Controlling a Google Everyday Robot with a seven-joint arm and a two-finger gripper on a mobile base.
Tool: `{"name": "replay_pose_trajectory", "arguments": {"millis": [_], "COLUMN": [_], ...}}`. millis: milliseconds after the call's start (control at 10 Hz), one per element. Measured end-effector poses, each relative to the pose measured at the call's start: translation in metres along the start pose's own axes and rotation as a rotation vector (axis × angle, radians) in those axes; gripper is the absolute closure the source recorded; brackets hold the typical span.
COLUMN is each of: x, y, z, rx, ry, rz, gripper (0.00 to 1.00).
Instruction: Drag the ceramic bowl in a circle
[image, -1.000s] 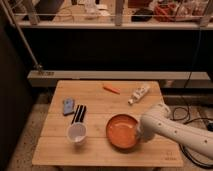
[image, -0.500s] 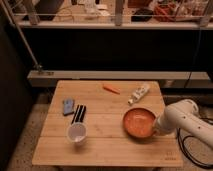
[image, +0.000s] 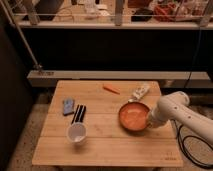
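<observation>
- Since the two earlier views, the ceramic bowl (image: 134, 117) has travelled from the table's front-centre toward its right side and slightly back, a curved path that fits a circular drag.
- At the bowl's right rim sits the gripper (image: 149, 119), low and meeting the edge; how it stands I cannot tell.
- Contact at the rim, I judge, lets the arm steer the bowl flat along the wooden table (image: 105, 150) without lifting it.
- Just behind the bowl lies a pale packet (image: 141, 91), the nearest obstacle.
- An orange stick (image: 111, 89) lies farther back.
- Well to the left stand a white cup (image: 76, 133), a dark bar (image: 78, 113) and a blue packet (image: 68, 106), clear of the sweep.
</observation>
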Motion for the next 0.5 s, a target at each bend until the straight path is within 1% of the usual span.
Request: {"name": "replay_pose_trajectory", "arguments": {"millis": [100,200,400,500], "x": [-0.010,-0.027,-0.057,-0.076], "y": [-0.016,-0.042,-0.082,-0.105], "z": [0.003,0.008,0.016,0.021], "rx": [0.003,0.007,0.010,0.010], "ry": [-0.003,-0.004,-0.005,-0.006], "rz": [-0.019,-0.052,-0.110,-0.149], "gripper": [0.93,0.93,0.93,0.93]}}
